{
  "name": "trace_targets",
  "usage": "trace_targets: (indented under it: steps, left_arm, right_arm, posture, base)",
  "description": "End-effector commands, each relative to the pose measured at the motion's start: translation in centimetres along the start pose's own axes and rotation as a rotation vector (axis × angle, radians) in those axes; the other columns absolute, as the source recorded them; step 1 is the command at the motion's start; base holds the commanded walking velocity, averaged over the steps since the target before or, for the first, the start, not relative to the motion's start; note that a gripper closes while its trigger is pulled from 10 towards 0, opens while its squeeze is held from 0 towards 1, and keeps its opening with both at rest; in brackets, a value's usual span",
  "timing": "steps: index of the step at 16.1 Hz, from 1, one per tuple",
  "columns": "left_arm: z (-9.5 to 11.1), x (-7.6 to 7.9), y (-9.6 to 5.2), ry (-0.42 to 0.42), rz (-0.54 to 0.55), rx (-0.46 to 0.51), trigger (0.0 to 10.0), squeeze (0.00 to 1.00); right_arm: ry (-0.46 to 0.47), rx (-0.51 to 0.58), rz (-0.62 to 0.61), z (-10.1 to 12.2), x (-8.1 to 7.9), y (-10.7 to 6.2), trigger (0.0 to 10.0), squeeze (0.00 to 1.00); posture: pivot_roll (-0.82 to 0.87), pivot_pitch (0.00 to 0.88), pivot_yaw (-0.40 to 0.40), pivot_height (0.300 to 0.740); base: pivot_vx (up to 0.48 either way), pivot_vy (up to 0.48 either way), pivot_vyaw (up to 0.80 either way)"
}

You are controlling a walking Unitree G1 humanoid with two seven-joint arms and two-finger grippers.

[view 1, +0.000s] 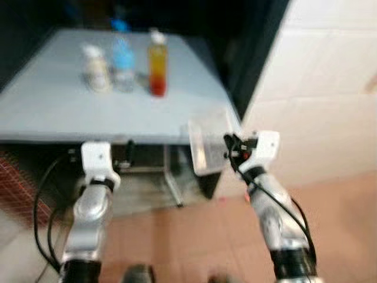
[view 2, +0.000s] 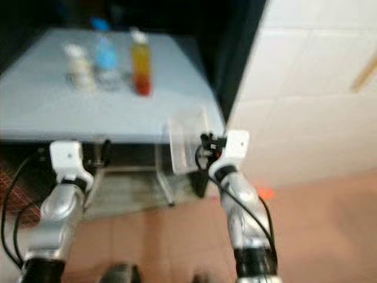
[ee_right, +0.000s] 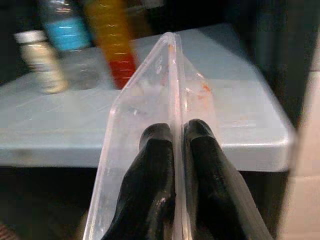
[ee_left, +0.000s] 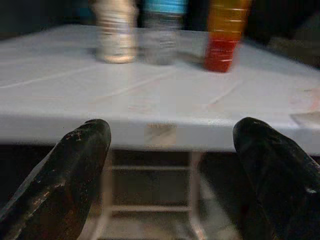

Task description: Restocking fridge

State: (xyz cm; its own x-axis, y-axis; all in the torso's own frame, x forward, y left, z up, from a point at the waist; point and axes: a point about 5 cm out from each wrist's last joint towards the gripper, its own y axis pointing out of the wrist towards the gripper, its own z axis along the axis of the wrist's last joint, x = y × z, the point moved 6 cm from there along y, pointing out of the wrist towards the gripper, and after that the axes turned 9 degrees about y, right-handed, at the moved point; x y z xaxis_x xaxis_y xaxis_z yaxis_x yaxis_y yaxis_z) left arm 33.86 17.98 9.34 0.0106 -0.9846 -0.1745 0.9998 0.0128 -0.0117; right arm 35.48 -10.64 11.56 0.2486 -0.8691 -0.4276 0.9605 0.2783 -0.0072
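Three bottles stand at the back of a grey table (view 1: 65, 115): a beige bottle (view 1: 96, 69), a blue-labelled water bottle (view 1: 122, 65) and an orange-red juice bottle (view 1: 157, 63). My right gripper (ee_right: 178, 137) is shut on the wall of a clear plastic container (view 1: 207, 140), held on edge at the table's near right corner. My left gripper (ee_left: 170, 165) is open with nothing between its fingers. It is level with the table's front edge and faces the bottles. The views are blurred.
A dark opening (view 1: 253, 41) rises behind and to the right of the table. A white tiled wall (view 1: 324, 88) fills the right side. Metal table legs (view 1: 172, 180) stand under the top, above a terracotta floor (view 1: 188, 236).
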Motion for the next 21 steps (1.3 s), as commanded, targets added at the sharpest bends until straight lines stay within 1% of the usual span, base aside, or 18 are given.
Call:
trace_targets:
  steps: [1,4,6,9,11,13,14,16,21]
  left_arm:
    - [-0.6,-0.2,-0.4,-0.008,0.004,-0.018,10.0,0.0]
    - [-0.5,-0.3,-0.2,-0.011,0.009,-0.023,10.0,0.0]
    - [-0.3,-0.5,-0.3,0.004,0.03,-0.012,10.0,0.0]
    - [-0.2,0.1,-0.9,0.025,0.021,-0.002,10.0,0.0]
    - [0.1,0.1,-1.0,0.052,0.017,0.012,10.0,0.0]
    - [0.0,-0.2,-1.0,0.062,0.029,0.01,10.0,0.0]
    - [-0.2,-0.4,-1.0,0.066,0.039,-0.002,10.0,0.0]
    - [-0.5,-0.5,-1.0,0.041,0.046,-0.031,10.0,0.0]
    - [0.0,-0.4,-0.7,0.079,0.026,-0.009,10.0,0.0]
  right_arm:
    - [-0.012,0.005,-0.003,0.3,0.1,0.2,10.0,0.0]
    - [-0.014,0.006,-0.01,0.2,0.2,0.2,10.0,0.0]
    - [-0.01,0.016,-0.011,0.4,0.0,0.6,10.0,0.0]
    - [-0.011,0.026,0.012,0.9,-0.6,1.2,10.0,0.0]
    - [-0.009,0.031,0.006,1.0,-0.5,1.5,10.0,0.0]
    - [-0.01,0.032,0.003,1.0,-0.3,1.5,10.0,0.0]
    - [-0.012,0.032,0.007,1.0,-0.5,1.5,10.0,0.0]
    - [-0.011,0.035,0.012,0.9,-0.8,1.6,10.0,0.0]
    - [-0.012,0.049,0.038,1.0,-1.8,2.2,10.0,0.0]
  posture:
    - [0.05,0.0,-0.013,0.74]
    - [0.06,0.0,-0.018,0.74]
    - [0.06,0.0,-0.017,0.74]
    - [0.07,0.0,-0.025,0.74]
    - [0.07,0.0,-0.027,0.74]
    - [0.07,0.002,-0.023,0.74]
    - [0.07,0.003,-0.019,0.74]
    - [0.07,0.005,-0.016,0.74]
    - [0.1,0.029,0.013,0.74]
  base:
    - [0.0,0.0,0.8]
    - [0.0,0.0,0.8]
    - [0.0,0.0,0.8]
    - [0.0,0.0,0.8]
    - [0.0,0.0,0.8]
    - [0.0,0.0,0.8]
    - [0.0,0.0,0.8]
    - [0.0,0.0,0.8]
    - [0.0,0.0,0.8]
